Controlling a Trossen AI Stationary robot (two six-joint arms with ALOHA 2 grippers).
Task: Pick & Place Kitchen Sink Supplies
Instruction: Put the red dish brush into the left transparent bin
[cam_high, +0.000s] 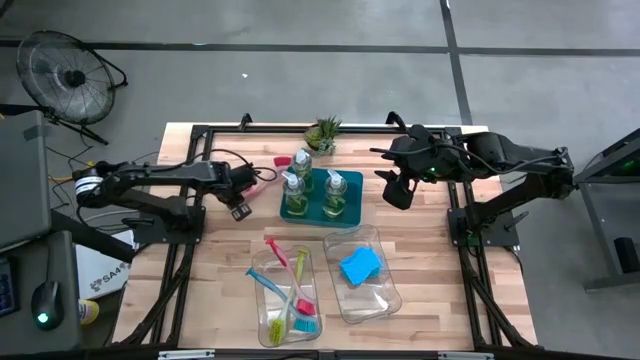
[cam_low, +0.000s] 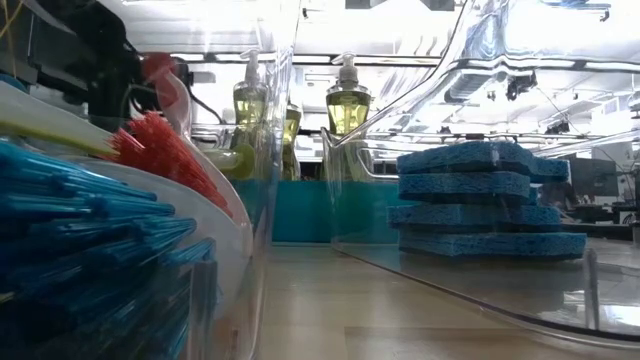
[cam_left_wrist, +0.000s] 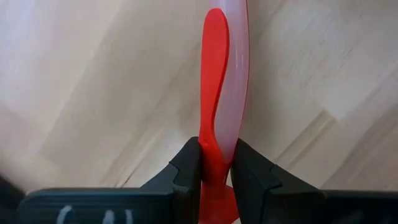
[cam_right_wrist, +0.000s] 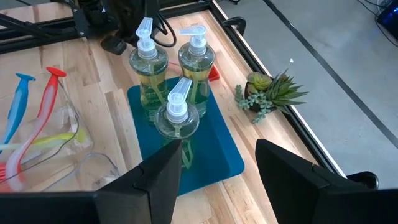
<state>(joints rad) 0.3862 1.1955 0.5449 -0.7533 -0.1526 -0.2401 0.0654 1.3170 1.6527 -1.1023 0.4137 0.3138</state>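
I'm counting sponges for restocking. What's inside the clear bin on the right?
A stack of blue sponges sits inside the right bin; the low view shows four layers. Anything behind the stack is covered.

A pale wooden bench (cam_high: 420, 265) stands on a grey concrete floor (cam_high: 300, 25) crossed by dark seams. Beyond the bench's far left corner sits a round black fan (cam_high: 68, 75); bright ceiling lights (cam_low: 400, 20) glare overhead.
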